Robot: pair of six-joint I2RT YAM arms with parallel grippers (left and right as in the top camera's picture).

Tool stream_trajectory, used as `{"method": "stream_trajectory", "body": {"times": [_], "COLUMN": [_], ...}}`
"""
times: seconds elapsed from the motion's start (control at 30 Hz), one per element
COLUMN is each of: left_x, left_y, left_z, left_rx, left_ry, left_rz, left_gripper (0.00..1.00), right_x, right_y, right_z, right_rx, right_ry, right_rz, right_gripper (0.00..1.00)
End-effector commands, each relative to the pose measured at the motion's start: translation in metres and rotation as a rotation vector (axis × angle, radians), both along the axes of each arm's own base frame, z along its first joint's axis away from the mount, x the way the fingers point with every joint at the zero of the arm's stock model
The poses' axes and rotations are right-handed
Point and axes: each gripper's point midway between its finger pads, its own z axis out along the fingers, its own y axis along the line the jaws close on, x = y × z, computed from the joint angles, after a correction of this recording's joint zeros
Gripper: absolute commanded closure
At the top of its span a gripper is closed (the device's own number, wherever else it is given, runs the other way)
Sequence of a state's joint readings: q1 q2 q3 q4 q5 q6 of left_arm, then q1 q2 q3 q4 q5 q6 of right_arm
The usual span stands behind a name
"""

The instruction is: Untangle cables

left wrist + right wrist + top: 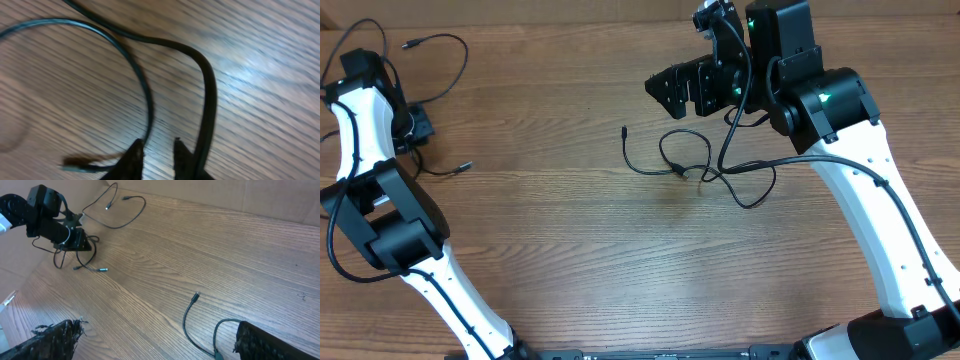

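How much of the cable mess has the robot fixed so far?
Looks done: one loose strand lies spread out at the far left. In hand: the left claw is down over cable there, tips nearly together; I can't tell if it grips any. Left to do: the knot of cables in the middle is tangled, and the open right claw hovers near it.

Table (570,260) wood-grain, faint sheen; cables (680,172) black, smooth rubbery sheath.
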State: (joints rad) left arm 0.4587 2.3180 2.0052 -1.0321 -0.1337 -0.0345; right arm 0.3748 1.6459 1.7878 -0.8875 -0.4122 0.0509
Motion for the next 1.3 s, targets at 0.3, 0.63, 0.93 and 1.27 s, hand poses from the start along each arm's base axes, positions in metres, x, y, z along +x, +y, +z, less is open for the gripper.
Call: {"method": "stream_trajectory", "body": {"times": [0.3,0.63,0.93,1.27], "left_x": [0.029,0.023,0.009,0.035], "left_y": [0.024,0.011,0.023,-0.017], "left_z": [0.031,0.022,0.026,0.038], "left_rx": [0.304,0.255,0.326,0.018], "left_ry": [-0.027,0.036,0.070,-0.152], "left_rz": [0.007,-0.111,0.018,0.029], "left_gripper": [0.95,0.85,0.00,0.00], "right_x": [0.001,0.001,0.001,0.002], "right_y": [-0.001,-0.001,-0.002,-0.001], "right_z": [-0.001,-0.001,-0.002,-0.002], "right_rx": [-0.011,-0.012,-0.014,-0.013], "right_ry": [0.000,-0.002,0.002,0.000], "right_rz": [-0.003,-0.005,-0.005,-0.005], "right_gripper": [0.00,0.00,0.00,0.00]}}
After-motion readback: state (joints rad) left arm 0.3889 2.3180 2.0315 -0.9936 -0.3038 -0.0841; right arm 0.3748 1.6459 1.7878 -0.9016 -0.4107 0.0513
